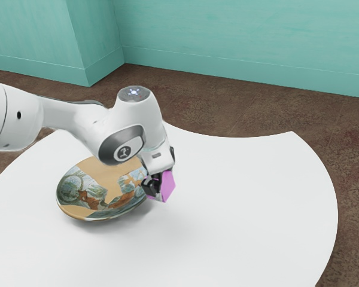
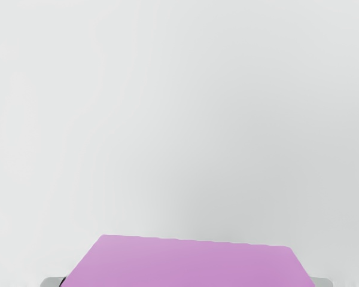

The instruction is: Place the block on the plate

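The black gripper (image 1: 155,184) is shut on a pink-purple block (image 1: 168,186), close to the plate's rim on the exterior view's right. The block hangs tilted and appears to be raised off the white table. A round plate (image 1: 122,207) with a painted picture and tan patches lies on the table, partly hidden behind the hand. In the wrist view the block (image 2: 188,263) spans the lower edge, and small grey parts of the gripper (image 2: 188,282) flank it on both sides.
The white table (image 1: 251,197) has a curved edge and extends around the plate. Beyond it are a brown floor (image 1: 227,110) and teal walls (image 1: 239,36). My arm comes in from the exterior view's left, over the far side of the plate.
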